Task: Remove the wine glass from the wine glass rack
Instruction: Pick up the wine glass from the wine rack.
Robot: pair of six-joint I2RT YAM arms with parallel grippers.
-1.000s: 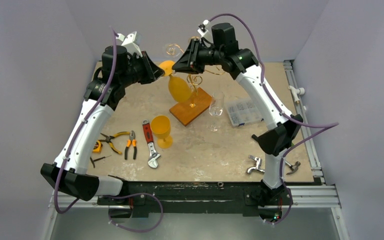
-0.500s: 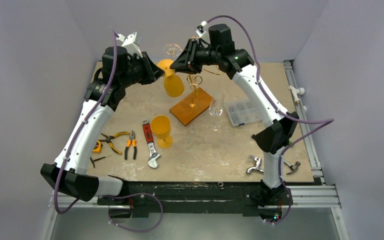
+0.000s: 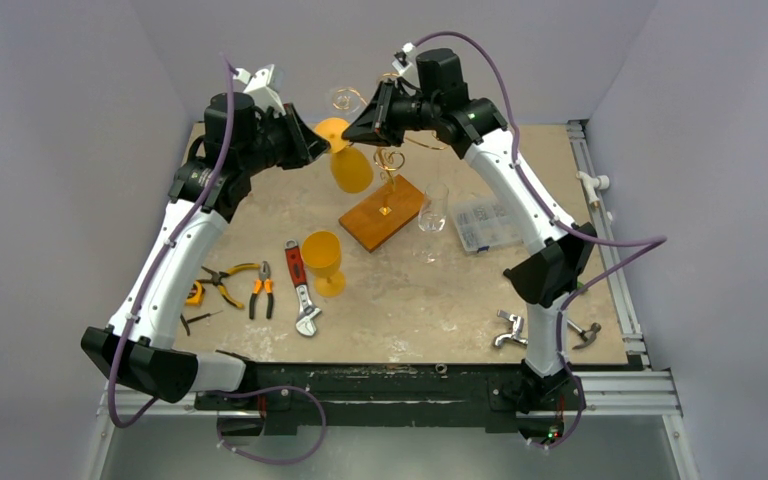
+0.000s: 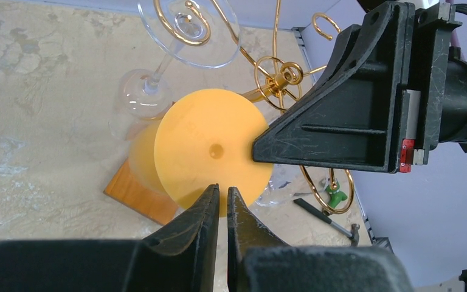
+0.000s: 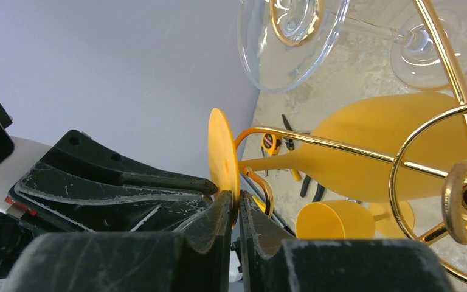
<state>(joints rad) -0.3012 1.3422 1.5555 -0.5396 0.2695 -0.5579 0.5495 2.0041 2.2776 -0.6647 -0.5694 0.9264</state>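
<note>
1. Overhead, the wine glass (image 3: 349, 168) hangs tilted off the wine glass rack (image 3: 384, 214), with bare table (image 3: 260, 220) to its left.
2. Left wrist: left gripper (image 4: 223, 190) nearly closed on the foot's edge.
3. Right wrist: right gripper (image 5: 235, 196) pinches the foot's rim.

In the left wrist view the yellow wine glass (image 4: 210, 152) faces foot-first, so its disc covers nearly all of the bowl and the whole stem. The disc's lower rim is hidden behind the left gripper (image 4: 223, 190) and its right rim behind the right gripper (image 4: 260, 152), whose body also blocks the rack (image 4: 276, 79) at right. Only a corner of the wooden base (image 4: 137, 196) shows. The clear glass (image 4: 188, 30) is cut by the upper edge. From above, the parts box (image 3: 487, 222) holds pieces too small to tell. The left gripper touches the foot
</note>
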